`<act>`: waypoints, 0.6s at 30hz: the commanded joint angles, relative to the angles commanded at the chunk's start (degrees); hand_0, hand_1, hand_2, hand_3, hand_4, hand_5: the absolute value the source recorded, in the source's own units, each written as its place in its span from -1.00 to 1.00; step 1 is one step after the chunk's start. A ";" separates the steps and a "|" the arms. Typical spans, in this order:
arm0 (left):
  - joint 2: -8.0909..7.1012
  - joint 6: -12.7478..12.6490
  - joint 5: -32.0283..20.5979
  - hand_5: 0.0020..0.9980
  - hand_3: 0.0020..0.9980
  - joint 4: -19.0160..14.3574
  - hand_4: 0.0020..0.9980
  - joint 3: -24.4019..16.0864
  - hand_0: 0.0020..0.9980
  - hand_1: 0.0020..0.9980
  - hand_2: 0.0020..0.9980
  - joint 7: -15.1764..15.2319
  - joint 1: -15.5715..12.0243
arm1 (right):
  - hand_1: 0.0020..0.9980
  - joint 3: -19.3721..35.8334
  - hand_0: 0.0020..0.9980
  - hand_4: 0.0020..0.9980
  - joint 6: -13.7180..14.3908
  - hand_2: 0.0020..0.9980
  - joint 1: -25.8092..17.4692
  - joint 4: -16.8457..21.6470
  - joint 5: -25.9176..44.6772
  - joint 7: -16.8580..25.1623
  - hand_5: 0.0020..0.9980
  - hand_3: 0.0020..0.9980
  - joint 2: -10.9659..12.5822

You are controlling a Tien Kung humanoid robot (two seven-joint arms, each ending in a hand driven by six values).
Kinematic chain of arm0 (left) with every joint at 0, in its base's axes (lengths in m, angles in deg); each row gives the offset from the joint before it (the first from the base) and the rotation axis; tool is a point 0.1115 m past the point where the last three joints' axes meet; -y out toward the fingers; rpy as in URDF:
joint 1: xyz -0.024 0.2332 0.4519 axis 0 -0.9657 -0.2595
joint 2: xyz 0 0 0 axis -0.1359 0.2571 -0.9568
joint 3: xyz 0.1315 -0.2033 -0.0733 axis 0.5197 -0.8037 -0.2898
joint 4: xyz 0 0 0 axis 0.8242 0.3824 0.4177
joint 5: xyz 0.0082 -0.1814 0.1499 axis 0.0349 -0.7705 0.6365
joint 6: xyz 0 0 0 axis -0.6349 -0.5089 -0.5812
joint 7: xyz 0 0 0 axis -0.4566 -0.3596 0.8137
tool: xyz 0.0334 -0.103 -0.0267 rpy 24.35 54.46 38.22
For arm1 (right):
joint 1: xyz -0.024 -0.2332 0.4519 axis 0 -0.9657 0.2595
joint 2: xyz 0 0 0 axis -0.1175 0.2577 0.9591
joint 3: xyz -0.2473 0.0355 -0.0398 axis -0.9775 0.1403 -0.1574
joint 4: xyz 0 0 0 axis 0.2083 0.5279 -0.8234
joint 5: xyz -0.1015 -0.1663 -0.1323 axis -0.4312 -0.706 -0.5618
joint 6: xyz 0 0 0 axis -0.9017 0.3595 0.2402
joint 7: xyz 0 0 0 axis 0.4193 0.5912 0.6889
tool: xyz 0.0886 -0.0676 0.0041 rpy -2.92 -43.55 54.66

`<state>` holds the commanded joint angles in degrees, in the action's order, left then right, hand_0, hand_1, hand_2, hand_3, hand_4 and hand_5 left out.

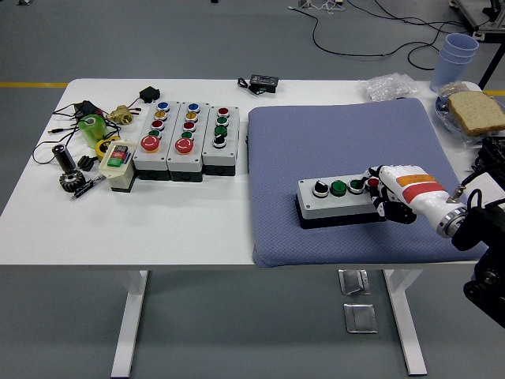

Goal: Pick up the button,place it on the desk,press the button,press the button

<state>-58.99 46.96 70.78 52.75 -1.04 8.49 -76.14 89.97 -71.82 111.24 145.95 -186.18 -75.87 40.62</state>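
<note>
Your right hand (394, 193) comes in from the lower right, white with an orange band across its back, and rests against the right end of the button box (341, 201). Fingers (379, 189) curl over that end, on or just above the red button (372, 183) nearest the hand; you cannot tell whether it is pressed down. The lower fingers are curled by the box's right side, but the hand is not gripping that end.

Box lies flat on the blue-grey pad (347, 142), long side running away from the hand. Beyond the red button, going away from the fingers: a green button (356, 185), a second green button (338, 188), then a black-and-white selector knob (320, 189) at the far end.

Farther off past the box's far end, on the bare white table (197, 221): three more button boxes (186, 140) side by side, well apart from the hand. Past those, a small cream box (118, 164) and a clutter of loose parts (83, 150).

Behind the hand, toward the table's back corner: slice of bread (476, 110), stacked pale blue cups (455, 57), a clear plastic bag (388, 86). Black adapter (263, 82) sits at the far edge.
</note>
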 joint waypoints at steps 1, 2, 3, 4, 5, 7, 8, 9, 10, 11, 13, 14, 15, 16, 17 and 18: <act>0.00 0.00 -0.01 0.85 0.20 0.00 -0.29 0.01 0.33 0.32 0.35 0.00 0.02 | -1.00 -0.19 -0.81 -0.47 -0.10 -0.64 0.01 -0.12 -0.05 -0.05 -1.00 0.17 0.00; 0.00 0.01 0.01 0.85 0.20 0.00 -0.29 0.01 0.33 0.32 0.35 0.00 0.04 | -1.00 -0.43 -0.81 -0.47 -0.24 -0.64 0.01 -0.27 -0.11 -0.12 -1.00 0.17 0.01; 0.00 0.01 0.01 0.85 0.20 0.00 -0.29 0.02 0.33 0.32 0.35 0.00 0.05 | -1.00 -0.53 -0.81 -0.47 -0.28 -0.64 0.00 -0.34 -0.14 -0.14 -1.00 0.17 0.02; 0.01 0.01 -0.02 0.85 0.20 0.00 -0.29 0.06 0.33 0.32 0.35 0.00 0.06 | -1.00 -0.69 -0.81 -0.46 -0.32 -0.64 -0.05 -0.43 -0.19 -0.15 -1.00 0.17 0.04; 0.01 0.01 -0.05 0.85 0.20 0.00 -0.29 0.08 0.33 0.32 0.35 0.01 0.07 | -1.00 -0.52 -0.81 -0.46 -0.21 -0.64 -0.15 -0.34 -0.22 -0.15 -1.00 0.17 0.09; 0.01 0.00 -0.08 0.85 0.20 0.00 -0.29 0.10 0.33 0.32 0.35 0.02 0.07 | -1.00 -0.02 -0.81 -0.46 0.04 -0.64 -0.28 -0.04 -0.21 -0.09 -1.00 0.17 0.18; 0.01 0.01 -0.07 0.85 0.20 0.00 -0.29 0.11 0.33 0.32 0.35 0.02 0.07 | -1.00 0.34 -0.81 -0.46 0.20 -0.64 -0.34 0.19 -0.18 -0.02 -1.00 0.17 0.24; 0.00 0.01 -0.02 0.85 0.20 0.00 -0.29 0.11 0.33 0.32 0.35 0.02 0.07 | -1.00 1.23 -0.81 -0.46 0.54 -0.64 -0.44 0.71 -0.05 0.14 -1.00 0.17 0.38; 0.00 0.02 0.01 0.85 0.20 0.00 -0.29 0.11 0.33 0.32 0.35 0.02 0.08 | -1.00 1.73 -0.80 -0.46 0.71 -0.64 -0.49 0.98 0.01 0.23 -1.00 0.17 0.45; -0.02 0.02 0.00 0.85 0.20 0.00 -0.29 0.15 0.33 0.32 0.35 0.03 0.09 | -1.00 2.51 -0.80 -0.46 0.97 -0.64 -0.58 1.39 0.24 0.31 -1.00 0.17 0.57; -0.05 0.03 -0.03 0.85 0.20 0.00 -0.29 0.18 0.33 0.32 0.35 0.04 0.11 | -1.00 4.28 -0.80 -0.46 1.93 -0.64 -0.83 2.23 1.14 0.74 -1.00 0.17 0.78; -0.06 0.04 -0.04 0.85 0.20 0.00 -0.29 0.18 0.33 0.32 0.35 0.04 0.12 | -1.00 4.71 -0.80 -0.46 2.17 -0.64 -0.89 2.40 1.37 0.86 -1.00 0.17 0.82; -0.06 0.06 0.06 0.85 0.20 0.00 -0.29 0.16 0.33 0.32 0.35 0.03 0.15 | -1.00 5.93 -0.80 -0.46 2.94 -0.64 -1.22 2.72 3.07 1.40 -1.00 0.17 0.77; -0.07 0.06 0.07 0.85 0.20 0.00 -0.29 0.18 0.33 0.32 0.35 0.03 0.16 | -0.96 6.80 -0.63 -0.24 3.54 -0.50 -1.66 2.93 4.34 2.00 -1.00 0.20 0.62; -0.09 0.06 0.07 0.85 0.20 0.00 -0.29 0.21 0.33 0.32 0.35 0.04 0.17 | -0.96 7.84 -0.63 -0.24 4.02 -0.50 -2.05 3.09 6.57 2.54 -1.00 0.20 0.47; -0.09 0.07 0.06 0.85 0.20 0.00 -0.29 0.22 0.33 0.32 0.35 0.05 0.17 | -0.96 8.24 -0.63 -0.24 4.19 -0.50 -2.19 3.15 8.73 2.73 -1.00 0.20 0.42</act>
<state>-59.08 47.03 70.84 52.75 -0.82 8.54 -75.97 98.21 -67.63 109.05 149.09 -177.45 -73.14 41.04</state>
